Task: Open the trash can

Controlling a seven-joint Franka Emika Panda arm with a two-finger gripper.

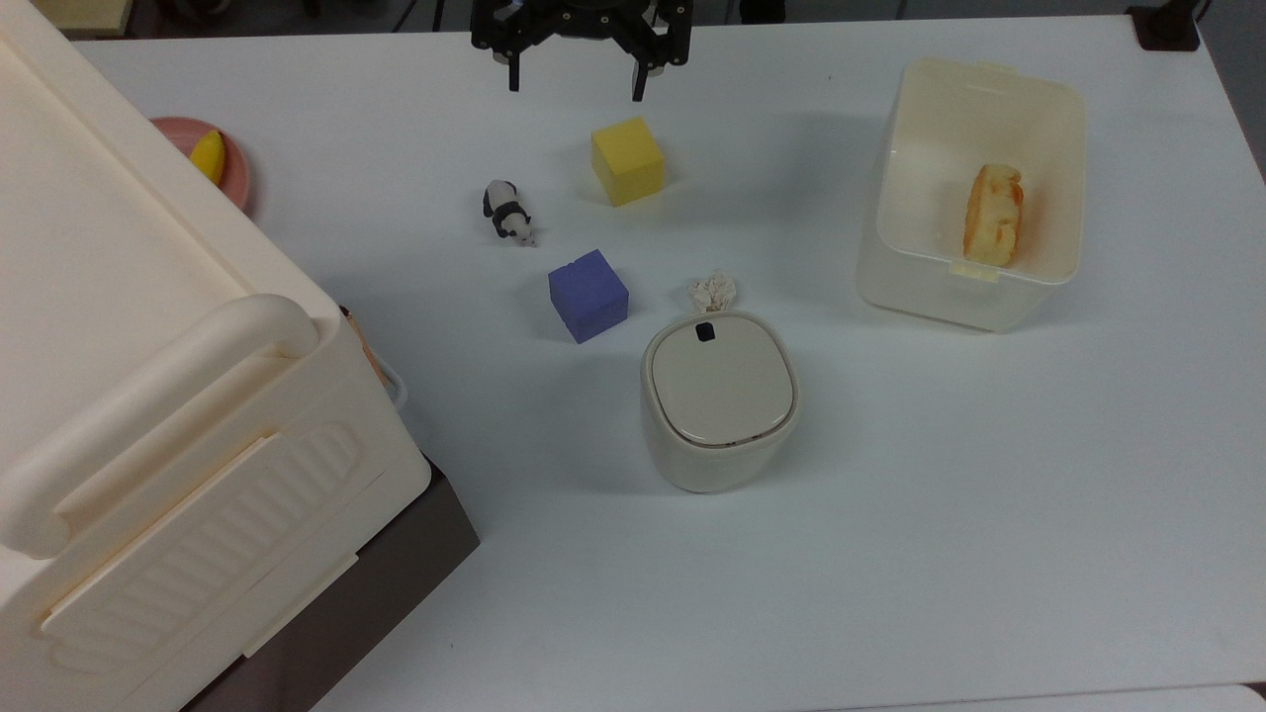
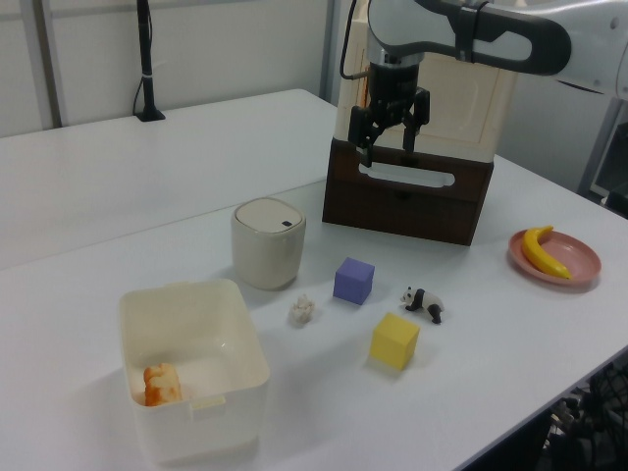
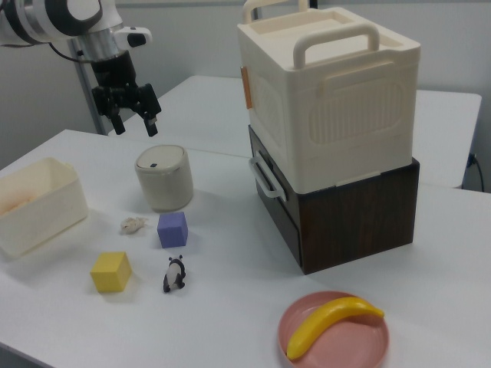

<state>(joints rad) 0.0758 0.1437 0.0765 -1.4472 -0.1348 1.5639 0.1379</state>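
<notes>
Near the middle of the table (image 1: 989,494) stands the trash can (image 1: 719,400), a small beige rounded-square bin with its flat lid (image 1: 722,384) shut and flush in the rim. It looks like thin, light plastic: stiff enough to press on, but smooth, and likely to slide or tip if pushed sideways instead of straight down. The small black mark (image 1: 705,332) sits at the lid's edge on the side toward the top view's top; that is probably the spot to press or lift, with the hinge likely at the opposite edge, though no hinge can be made out.

Just beside that marked edge lies a crumpled white scrap (image 1: 712,290), and the blue cube (image 1: 587,295) is near on the top view's left. The yellow cube (image 1: 627,160) and the toy panda (image 1: 507,212) lie farther off, and the cream tub (image 1: 974,297) with a piece of bread (image 1: 993,215) is well apart on the top view's right. The big storage box (image 1: 148,396) on its brown base stands on the top view's left.

The gripper (image 1: 574,87) hangs above the table beyond the yellow cube, fingers spread wide and holding nothing. Nothing stands over the lid, so a descent from above looks free; only the scrap and blue cube crowd the low approach.
</notes>
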